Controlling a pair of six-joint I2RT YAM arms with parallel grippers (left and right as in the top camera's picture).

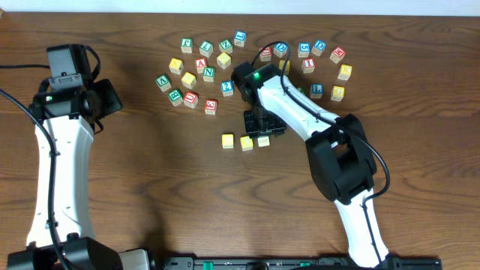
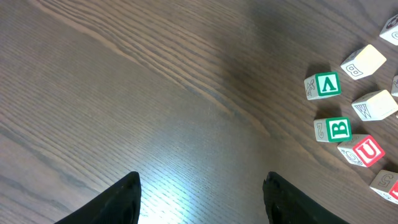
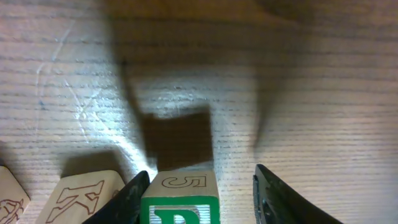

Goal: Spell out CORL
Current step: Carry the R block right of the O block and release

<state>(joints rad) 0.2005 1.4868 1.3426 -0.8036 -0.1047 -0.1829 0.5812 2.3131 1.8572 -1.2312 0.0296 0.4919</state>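
The third block (image 3: 180,202) is judged placed, straddled by the half-open right end effector (image 3: 198,186); the L block (image 1: 316,90) is needed next.

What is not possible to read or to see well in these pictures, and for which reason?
- Right wrist view: the letter on the green-lettered block, between the fingers of the right gripper, is cut off by the bottom edge.
- Overhead view: letters on the row of three blocks are too small to read.
- Left wrist view: the red-marked block is cut off by the right edge.
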